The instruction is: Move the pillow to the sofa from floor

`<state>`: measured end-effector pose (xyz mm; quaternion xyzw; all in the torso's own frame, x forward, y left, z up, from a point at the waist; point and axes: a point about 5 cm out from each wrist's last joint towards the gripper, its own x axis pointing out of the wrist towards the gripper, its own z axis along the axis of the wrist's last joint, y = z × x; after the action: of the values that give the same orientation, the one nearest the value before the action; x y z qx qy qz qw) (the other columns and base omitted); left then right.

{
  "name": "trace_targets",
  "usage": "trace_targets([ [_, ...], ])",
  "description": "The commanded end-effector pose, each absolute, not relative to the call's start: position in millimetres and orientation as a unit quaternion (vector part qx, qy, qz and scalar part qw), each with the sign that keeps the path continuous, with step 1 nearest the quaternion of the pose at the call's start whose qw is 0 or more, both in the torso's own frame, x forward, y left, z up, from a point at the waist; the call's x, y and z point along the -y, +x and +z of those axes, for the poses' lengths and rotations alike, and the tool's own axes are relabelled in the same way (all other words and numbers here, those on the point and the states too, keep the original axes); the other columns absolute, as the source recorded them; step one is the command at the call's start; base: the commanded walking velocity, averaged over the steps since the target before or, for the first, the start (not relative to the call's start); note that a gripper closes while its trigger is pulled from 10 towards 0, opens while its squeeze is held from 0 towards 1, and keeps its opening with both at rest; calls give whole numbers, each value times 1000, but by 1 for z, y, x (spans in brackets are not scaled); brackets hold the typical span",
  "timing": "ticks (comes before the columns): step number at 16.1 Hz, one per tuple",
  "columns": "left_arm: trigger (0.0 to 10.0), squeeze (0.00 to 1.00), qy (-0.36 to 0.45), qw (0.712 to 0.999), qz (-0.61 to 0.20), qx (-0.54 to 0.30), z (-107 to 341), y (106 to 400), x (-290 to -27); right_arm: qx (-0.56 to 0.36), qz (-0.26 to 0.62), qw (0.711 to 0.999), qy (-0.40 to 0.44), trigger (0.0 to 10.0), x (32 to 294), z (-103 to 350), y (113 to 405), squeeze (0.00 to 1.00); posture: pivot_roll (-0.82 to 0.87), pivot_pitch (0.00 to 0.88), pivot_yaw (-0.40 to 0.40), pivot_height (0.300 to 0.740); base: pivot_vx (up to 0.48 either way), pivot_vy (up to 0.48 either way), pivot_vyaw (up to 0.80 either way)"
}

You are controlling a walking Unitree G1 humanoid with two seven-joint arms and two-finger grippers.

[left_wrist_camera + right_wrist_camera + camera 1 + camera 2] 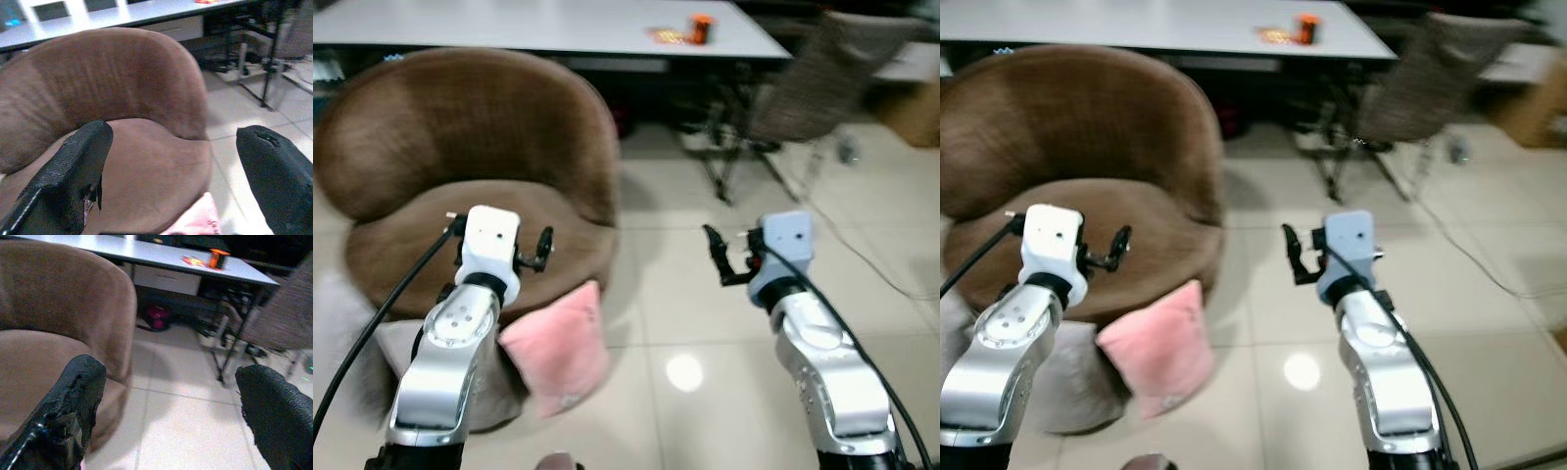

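The brown sofa [460, 176] stands ahead on the left, its seat bare. Open tile floor [705, 323] lies to its right. The pink pillow [558, 348] leans on the sofa's front, below the left gripper [171, 161], whose jaws are spread empty. The right gripper [171, 411], also spread, hovers over tile well right of the pillow.

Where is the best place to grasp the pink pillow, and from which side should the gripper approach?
Probably the pink pillow is best pinched at its raised upper corner, from above. It leans tilted against the brown sofa front, so that corner stands free. The open left gripper hovers nearest.
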<state>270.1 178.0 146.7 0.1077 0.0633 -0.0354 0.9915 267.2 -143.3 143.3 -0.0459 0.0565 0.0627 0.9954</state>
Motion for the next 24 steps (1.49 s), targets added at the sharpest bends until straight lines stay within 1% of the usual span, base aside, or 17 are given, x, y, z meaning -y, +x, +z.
trace_targets([
  [1, 10000, 0, 107, 992, -43, -54, 150, 270, -174, -54, 50, 996, -47, 10000, 149, 145, 266, 1000, -135, 0, -39, 740, 0, 0, 800],
  [4, 10000, 0, 71, 994, -63, -48, 154, 265, -177, -58, 38, 997, -32, 10000, 147, 142, 259, 1000, -133, 0, -28, 740, 0, 0, 800],
  [7, 10000, 0, 80, 993, -74, -49, 155, 264, -177, -55, 49, 997, -26, 10000, 141, 141, 256, 1000, -132, 0, -21, 740, 333, 0, 800],
  [8, 10000, 0, 78, 993, -68, -51, 154, 264, -179, -47, 41, 997, -42, 10000, 142, 142, 256, 1000, -125, 0, -19, 740, 345, 0, 0],
  [12, 10000, 0, 78, 993, -68, -51, 155, 263, -181, -58, 17, 997, -48, 10000, 147, 140, 259, 1000, -124, 0, -19, 740, 343, 0, 0],
  [13, 10000, 0, 77, 993, -70, -53, 155, 263, -181, -54, -14, 996, -73, 10000, 153, 141, 260, 1000, -129, 0, -23, 740, 341, 0, 0],
  [14, 10000, 0, 77, 993, -70, -53, 154, 262, -180, -51, -17, 995, -79, 10000, 153, 142, 260, 1000, -129, 0, -23, 740, 341, 0, 0],
  [16, 10000, 0, 78, 993, -71, -54, 154, 262, -179, -58, -12, 996, -66, 10000, 154, 141, 260, 1000, -129, 0, -26, 740, 339, 0, 0],
  [17, 10000, 0, 82, 993, -69, -57, 153, 262, -179, -71, 0, 997, -29, 10000, 157, 139, 260, 1000, -127, 0, -27, 740, 0, 0, 0],
  [18, 10000, 0, 80, 993, -69, -56, 153, 262, -178, -72, 9, 997, -27, 10000, 157, 139, 259, 1000, -128, 0, -25, 740, 0, 0, 0],
  [20, 10000, 0, 80, 993, -65, -58, 152, 262, -179, -62, 21, 997, -43, 10000, 154, 141, 259, 1000, -131, 0, -24, 740, 0, 0, 800],
  [22, 10000, 0, 82, 993, -64, -59, 152, 262, -179, -51, 9, 996, -71, 10000, 155, 143, 260, 1000, -132, 0, -24, 740, 0, 0, 800],
  [24, 10000, 0, 88, 992, -67, -58, 152, 262, -177, -43, 15, 998, -52, 10000, 152, 144, 259, 1000, -130, 0, -27, 740, 0, 0, 800],
])
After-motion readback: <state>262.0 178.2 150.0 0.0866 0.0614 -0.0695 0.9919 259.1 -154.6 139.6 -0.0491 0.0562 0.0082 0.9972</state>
